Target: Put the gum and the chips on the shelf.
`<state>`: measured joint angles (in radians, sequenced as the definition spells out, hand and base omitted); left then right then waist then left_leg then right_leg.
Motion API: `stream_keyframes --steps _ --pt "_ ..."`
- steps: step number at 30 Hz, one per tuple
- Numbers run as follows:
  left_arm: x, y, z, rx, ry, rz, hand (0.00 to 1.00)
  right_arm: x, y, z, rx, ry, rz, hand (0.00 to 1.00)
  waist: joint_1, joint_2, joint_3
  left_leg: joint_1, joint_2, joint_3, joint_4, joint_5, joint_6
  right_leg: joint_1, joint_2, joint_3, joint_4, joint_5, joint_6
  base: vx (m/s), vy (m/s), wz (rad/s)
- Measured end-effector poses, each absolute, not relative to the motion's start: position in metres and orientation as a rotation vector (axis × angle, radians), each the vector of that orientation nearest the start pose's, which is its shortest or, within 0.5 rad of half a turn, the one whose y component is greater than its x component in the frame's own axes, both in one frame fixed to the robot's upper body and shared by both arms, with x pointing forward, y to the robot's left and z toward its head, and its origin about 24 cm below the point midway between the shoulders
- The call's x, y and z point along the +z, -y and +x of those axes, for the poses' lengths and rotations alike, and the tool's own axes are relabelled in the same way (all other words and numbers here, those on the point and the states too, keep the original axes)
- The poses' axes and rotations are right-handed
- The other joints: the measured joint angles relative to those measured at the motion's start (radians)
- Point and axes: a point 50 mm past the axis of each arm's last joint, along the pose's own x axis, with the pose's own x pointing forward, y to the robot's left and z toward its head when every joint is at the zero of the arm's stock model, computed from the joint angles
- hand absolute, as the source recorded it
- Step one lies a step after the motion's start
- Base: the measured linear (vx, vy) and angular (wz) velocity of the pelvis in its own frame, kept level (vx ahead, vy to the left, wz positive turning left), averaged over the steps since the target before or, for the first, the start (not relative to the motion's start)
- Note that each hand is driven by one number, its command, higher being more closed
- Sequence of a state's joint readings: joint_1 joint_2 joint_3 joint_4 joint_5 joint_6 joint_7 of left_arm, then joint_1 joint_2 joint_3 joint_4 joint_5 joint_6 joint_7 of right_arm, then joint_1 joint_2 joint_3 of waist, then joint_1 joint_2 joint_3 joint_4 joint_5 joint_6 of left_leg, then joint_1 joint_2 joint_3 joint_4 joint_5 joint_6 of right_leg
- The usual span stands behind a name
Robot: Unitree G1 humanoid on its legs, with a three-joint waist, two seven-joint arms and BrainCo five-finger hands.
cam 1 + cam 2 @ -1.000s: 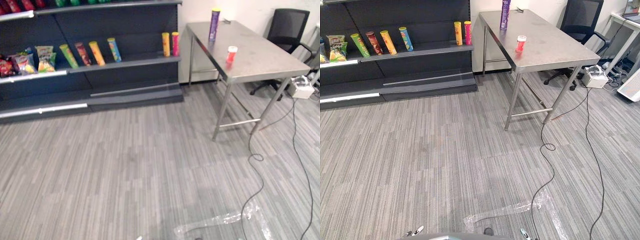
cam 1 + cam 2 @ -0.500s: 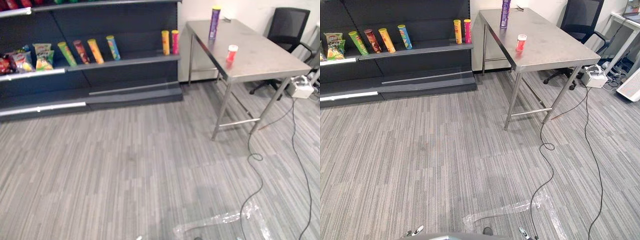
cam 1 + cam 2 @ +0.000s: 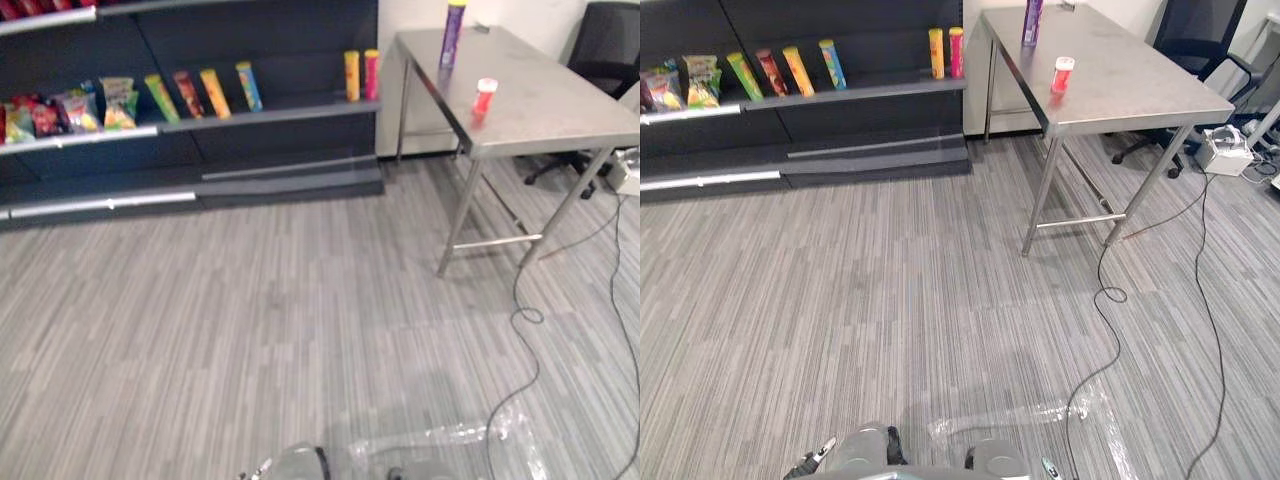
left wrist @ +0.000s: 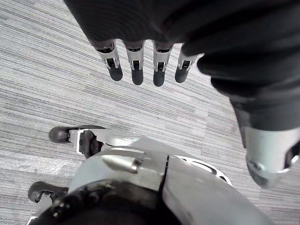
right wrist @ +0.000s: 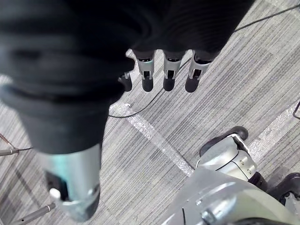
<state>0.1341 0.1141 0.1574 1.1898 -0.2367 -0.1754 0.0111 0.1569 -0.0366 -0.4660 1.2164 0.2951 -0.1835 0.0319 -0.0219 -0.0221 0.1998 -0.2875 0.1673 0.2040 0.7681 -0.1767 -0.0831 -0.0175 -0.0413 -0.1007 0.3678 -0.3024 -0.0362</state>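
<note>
Left robot hand [image 4: 136, 65] & right robot hand [image 5: 168, 70] hang released, empty: you're too far from gum [image 3: 485, 97], chips [image 3: 454, 22] on tabletop [image 3: 560, 100] beside shelf [image 3: 290, 110].

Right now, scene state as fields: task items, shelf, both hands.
gum: small red container, white cap, upright on the steel table
chips: tall purple can, upright at the table's far end
shelf: left of the table; holds leaning cans, two upright cans at its right end, snack bags at its left
left hand: fingers straight, holding nothing, over the carpet
right hand: fingers straight, holding nothing, over the carpet
status: neither item picked up yet
</note>
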Motion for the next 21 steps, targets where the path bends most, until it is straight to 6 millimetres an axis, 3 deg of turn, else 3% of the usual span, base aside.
stream_keyframes --steps 2,4,6,8,9,10,13,15,16,18,19,21 --pt "-0.166 -0.218 0.054 0.421 -1.094 -0.183 0.00 -0.171 0.212 0.032 -0.680 -1.065 0.442 0.00 0.002 -0.001 0.001 -0.028 -0.010 -0.001 -0.149 0.006 0.001 0.004 -0.017 0.006 0.000 -0.010 0.007 0.14 0.150 -0.10" --pt "-0.166 -0.217 0.054 0.424 -1.088 -0.186 0.00 -0.169 0.214 0.039 -0.673 -1.046 0.437 0.00 0.001 0.003 0.002 -0.030 -0.035 -0.037 -0.422 0.071 -0.010 0.005 -0.044 0.031 0.002 -0.035 0.038 0.21 0.224 -0.24" --pt "-0.167 -0.215 0.054 0.400 -1.093 -0.171 0.00 -0.168 0.216 0.043 -0.656 -1.035 0.420 0.00 0.001 0.018 0.004 -0.017 -0.032 -0.075 -0.558 0.114 -0.023 0.022 -0.049 0.059 -0.005 -0.057 0.067 0.32 0.309 -0.39" --pt "-0.167 -0.214 0.053 0.388 -1.098 -0.167 0.00 -0.168 0.216 0.044 -0.638 -1.039 0.405 0.00 0.000 0.020 0.000 -0.007 -0.036 -0.072 -0.549 0.193 -0.015 0.049 -0.070 0.095 -0.019 -0.084 0.098 0.50 0.473 -0.48" --pt "-0.167 -0.218 0.050 0.392 -1.102 -0.160 0.00 -0.168 0.215 0.045 -0.634 -1.039 0.409 0.00 0.005 0.014 -0.015 -0.012 -0.066 -0.052 -0.510 0.181 0.029 0.069 -0.106 0.116 -0.055 -0.089 0.104 0.45 0.379 -0.41" --pt "-0.166 -0.222 0.049 0.397 -1.101 -0.147 0.00 -0.169 0.209 0.046 -0.628 -1.041 0.423 0.00 0.000 -0.008 -0.043 -0.033 -0.100 -0.027 -0.491 0.140 0.049 0.076 -0.137 0.133 -0.095 -0.067 0.102 0.37 0.262 -0.31" --pt "-0.164 -0.225 0.061 0.359 -1.078 -0.111 0.00 -0.170 0.207 0.044 -0.635 -1.050 0.437 0.00 0.000 -0.021 -0.054 -0.042 -0.157 0.005 -0.481 0.088 0.087 0.056 -0.190 0.185 -0.097 0.018 0.130 0.49 0.322 0.01" --pt "-0.164 -0.225 0.061 0.355 -1.080 -0.110 0.00 -0.170 0.209 0.044 -0.661 -1.046 0.454 0.00 0.010 -0.019 -0.058 -0.014 -0.168 0.031 -0.470 0.053 0.118 0.013 -0.198 0.226 0.007 0.067 0.145 0.43 0.242 -0.27" --pt "-0.164 -0.225 0.060 0.356 -1.088 -0.109 0.00 -0.170 0.209 0.044 -0.660 -1.045 0.454 0.00 0.017 -0.019 -0.059 0.023 -0.176 0.045 -0.473 0.039 0.134 -0.032 -0.197 0.252 0.131 0.111 0.153 0.48 0.241 -0.29" --pt "-0.164 -0.225 0.060 0.341 -1.093 -0.096 0.00 -0.170 0.208 0.045 -0.646 -1.048 0.451 0.00 0.008 -0.019 -0.059 0.095 -0.185 0.056 -0.487 0.031 0.148 -0.109 -0.199 0.246 0.340 0.260 0.184 0.40 0.192 -0.14" --pt "-0.164 -0.224 0.060 0.310 -1.098 -0.073 0.00 -0.170 0.208 0.047 -0.642 -1.038 0.450 0.00 -0.006 -0.004 -0.049 0.175 -0.188 0.047 -0.514 0.014 0.164 -0.170 -0.196 0.215 0.534 0.332 0.199 0.35 0.113 0.02" --pt "-0.164 -0.223 0.062 0.286 -1.100 -0.058 0.00 -0.169 0.210 0.049 -0.640 -1.027 0.446 0.00 -0.010 0.000 -0.043 0.260 -0.190 0.029 -0.556 0.007 0.164 -0.231 -0.188 0.155 0.708 0.274 0.177 0.35 0.061 0.06"
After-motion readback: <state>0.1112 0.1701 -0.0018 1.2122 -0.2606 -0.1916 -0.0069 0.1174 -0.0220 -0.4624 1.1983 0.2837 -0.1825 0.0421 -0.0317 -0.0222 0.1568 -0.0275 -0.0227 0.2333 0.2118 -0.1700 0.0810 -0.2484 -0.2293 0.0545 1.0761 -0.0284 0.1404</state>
